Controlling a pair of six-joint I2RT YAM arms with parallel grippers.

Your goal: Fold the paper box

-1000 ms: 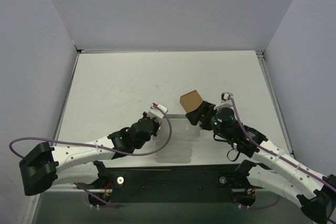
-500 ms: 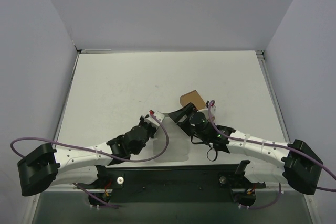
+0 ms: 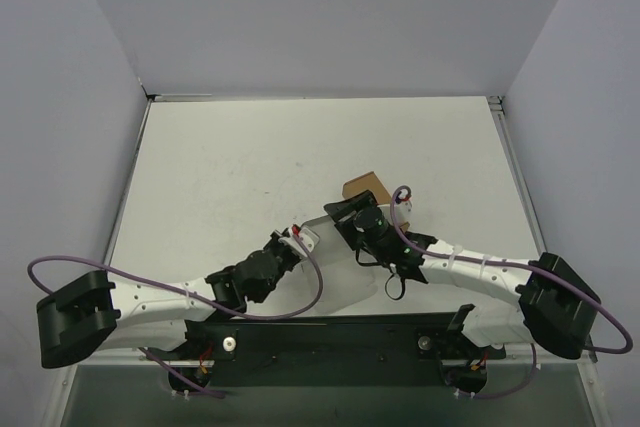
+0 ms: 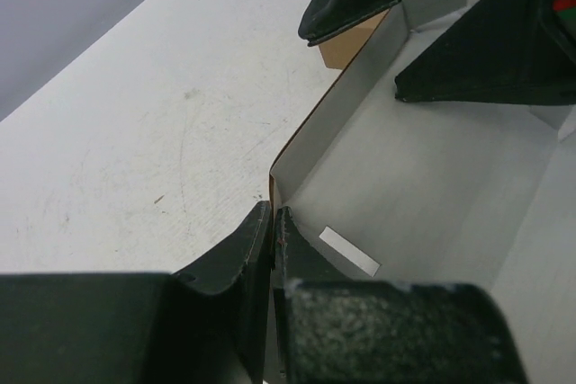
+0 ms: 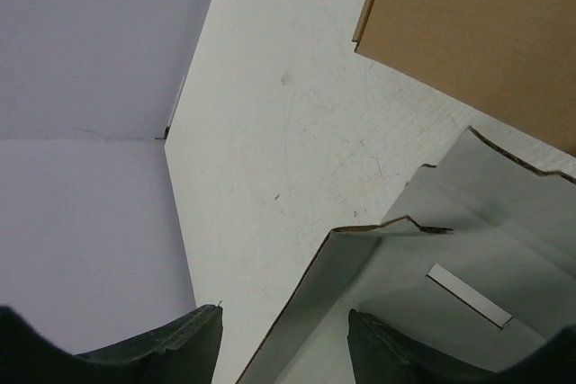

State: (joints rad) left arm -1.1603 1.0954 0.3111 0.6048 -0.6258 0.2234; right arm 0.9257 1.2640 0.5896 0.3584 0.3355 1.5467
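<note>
Matte white table (image 3: 230, 167), faintly scuffed, enclosed by plain pale-lilac walls (image 3: 330, 17). The paper box (image 4: 423, 168), thin grey-white card with creased upright walls and notched edges, sits front-centre, just before a smooth brown box (image 5: 477, 33). Left gripper (image 4: 273, 231) is pinched tight on one raised wall edge; right gripper (image 5: 283, 348) stands wide, straddling another wall, gripping nothing.

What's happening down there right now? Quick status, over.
Left gripper shut on paper box wall. Right gripper open, straddling raised flap. Brown box close behind.
</note>
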